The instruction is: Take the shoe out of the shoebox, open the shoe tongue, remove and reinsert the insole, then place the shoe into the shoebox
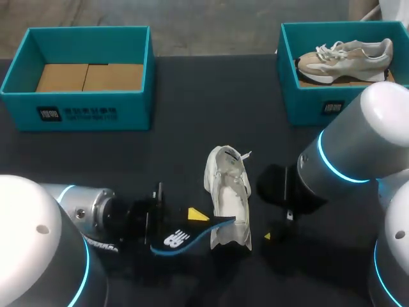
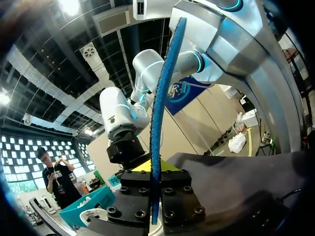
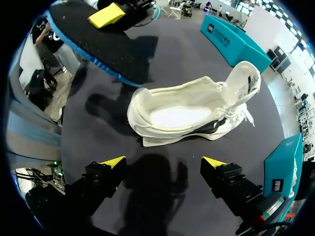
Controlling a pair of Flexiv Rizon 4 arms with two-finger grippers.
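A white shoe (image 1: 227,198) lies in the middle of the dark table with its tongue pulled up and its inside bare (image 3: 179,118). My left gripper (image 1: 195,217) is shut on a black insole with a blue edge (image 1: 185,236), held just left of the shoe's heel and above the table. In the left wrist view the insole (image 2: 162,98) stands edge-on between the fingers of that gripper (image 2: 155,172). My right gripper (image 3: 164,162) stands open and holds nothing, a short way from the shoe's side, at the right of the shoe (image 1: 266,214). The insole (image 3: 98,42) hangs left of the shoe.
A teal shoebox (image 1: 77,112) with a cardboard floor stands at the back left. A second teal shoebox (image 1: 313,105) at the back right holds a beige shoe (image 1: 345,59). Bare dark tabletop (image 1: 211,102) lies between the boxes and the white shoe.
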